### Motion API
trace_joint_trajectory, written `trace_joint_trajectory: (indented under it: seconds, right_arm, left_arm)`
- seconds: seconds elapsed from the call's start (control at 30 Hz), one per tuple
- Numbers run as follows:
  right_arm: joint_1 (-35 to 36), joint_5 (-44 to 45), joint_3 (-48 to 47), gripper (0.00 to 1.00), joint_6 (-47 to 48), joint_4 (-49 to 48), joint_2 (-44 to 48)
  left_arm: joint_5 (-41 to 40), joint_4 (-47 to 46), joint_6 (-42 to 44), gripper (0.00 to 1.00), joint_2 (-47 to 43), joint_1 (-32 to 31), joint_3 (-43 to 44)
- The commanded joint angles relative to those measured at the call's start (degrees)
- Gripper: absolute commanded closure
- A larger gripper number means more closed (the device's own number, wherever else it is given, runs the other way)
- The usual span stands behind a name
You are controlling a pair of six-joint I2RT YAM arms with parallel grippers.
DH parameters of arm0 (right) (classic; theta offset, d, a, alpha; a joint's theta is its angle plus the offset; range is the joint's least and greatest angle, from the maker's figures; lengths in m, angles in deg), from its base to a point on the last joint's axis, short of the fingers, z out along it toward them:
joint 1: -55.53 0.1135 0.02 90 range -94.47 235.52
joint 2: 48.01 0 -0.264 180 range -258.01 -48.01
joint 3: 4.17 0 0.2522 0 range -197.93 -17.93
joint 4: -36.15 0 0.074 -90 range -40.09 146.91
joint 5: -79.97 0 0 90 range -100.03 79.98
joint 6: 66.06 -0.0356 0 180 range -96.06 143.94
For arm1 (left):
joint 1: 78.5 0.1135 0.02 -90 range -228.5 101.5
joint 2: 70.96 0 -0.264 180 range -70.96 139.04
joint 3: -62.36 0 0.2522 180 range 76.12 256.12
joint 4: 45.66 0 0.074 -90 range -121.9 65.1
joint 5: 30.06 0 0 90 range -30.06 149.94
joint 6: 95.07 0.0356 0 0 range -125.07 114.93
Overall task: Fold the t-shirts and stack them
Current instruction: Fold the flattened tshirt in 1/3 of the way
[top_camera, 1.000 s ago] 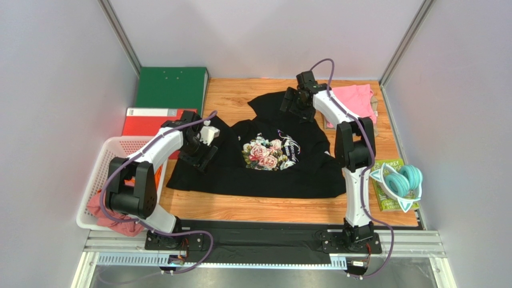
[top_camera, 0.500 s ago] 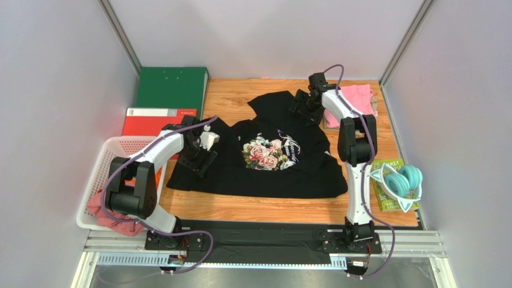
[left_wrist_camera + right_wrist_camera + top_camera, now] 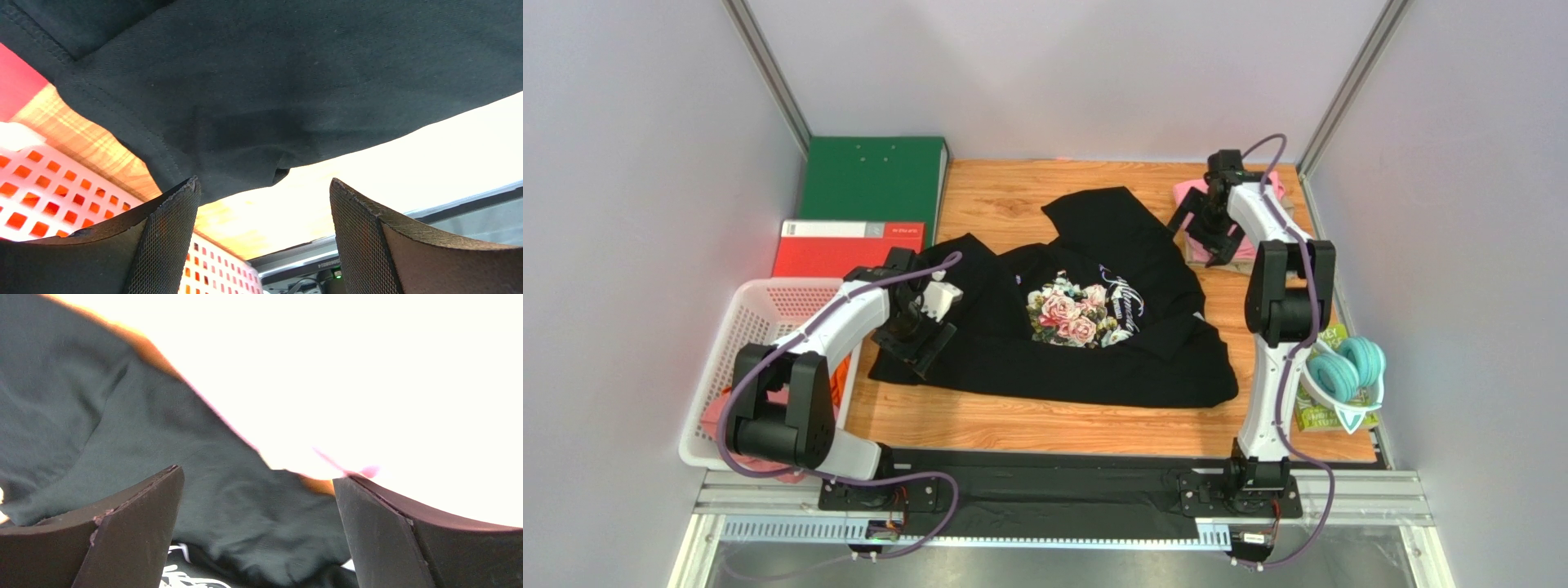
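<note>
The black t-shirt (image 3: pixel 1075 337) lies spread on the middle of the bench (image 3: pixel 1014 423), rose print up, with its upper part creased. A pink t-shirt (image 3: pixel 1189 191) lies at the far right corner, partly hidden by the right arm. The left gripper (image 3: pixel 922 343) is released and empty, its fingers apart over the black shirt's left edge, near the white basket (image 3: pixel 750 312). The right gripper (image 3: pixel 1208 239) is released and empty, its jaws wide, between the black and pink shirts.
</note>
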Motion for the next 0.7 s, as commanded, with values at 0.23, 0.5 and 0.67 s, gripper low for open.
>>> trace_joint_trajectory:
  seconds: [0.23,0.5,0.67]
  right_arm:
    - [5.13,-3.69,-1.64,0.0,1.95,2.21,10.18]
    - [10.57,-0.26,26.11,0.0,1.43,-0.5,35.19]
    - [12.17,-2.88,46.43,0.0,-1.73,-3.84,48.84]
  left_arm:
    - [-3.5,-2.5,4.27,0.17,-2.91,0.26,-3.29]
    - [-4.65,-4.7,5.68,0.17,-1.94,0.26,-5.23]
    - [-4.12,-4.44,5.76,0.17,-2.03,0.26,-4.27]
